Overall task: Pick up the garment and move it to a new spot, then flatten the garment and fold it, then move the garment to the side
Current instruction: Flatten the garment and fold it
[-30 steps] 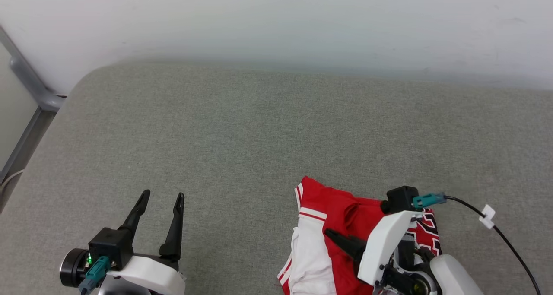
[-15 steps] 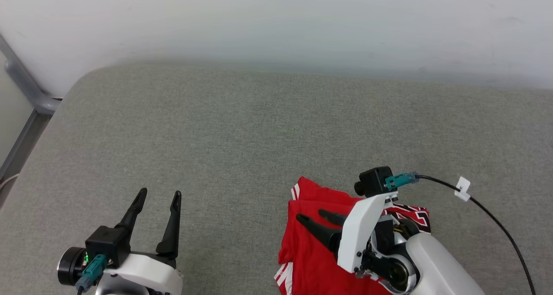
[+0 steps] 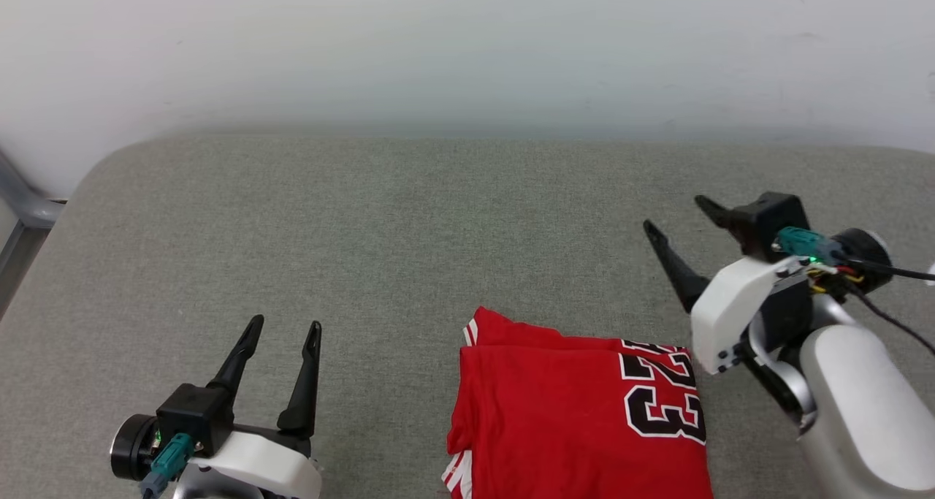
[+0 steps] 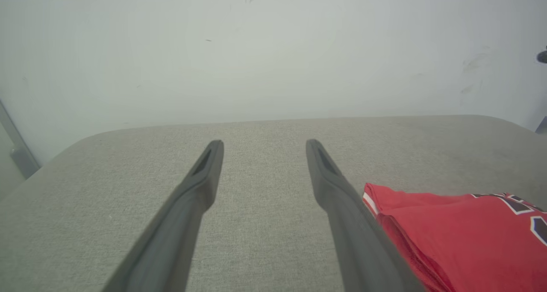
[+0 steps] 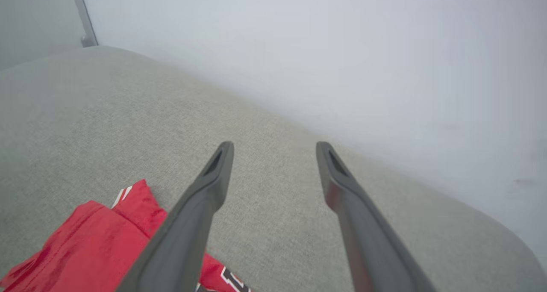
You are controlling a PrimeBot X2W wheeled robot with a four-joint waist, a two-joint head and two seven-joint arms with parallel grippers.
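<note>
Jersey [image 3: 577, 411] lies folded, number up, at near edge of pad [image 3: 409, 229], right of centre. Left gripper [image 3: 285, 325] over pad's near-left, fingers apart, empty. Right gripper [image 3: 673, 212] over pad's right side, fingers apart, empty.

The thin shiny red jersey shirt [image 3: 570, 418] lies folded flat, a roughly rectangular stack at the lower centre-right of the head view. A black, white-outlined number 23 [image 3: 661, 400] faces up near its right edge; white-and-red striped trim [image 3: 470, 332] shows at its upper-left corner.

Garment [image 3: 570, 418] shiny thin cloth; cushion [image 3: 409, 250] matt woven.
</note>
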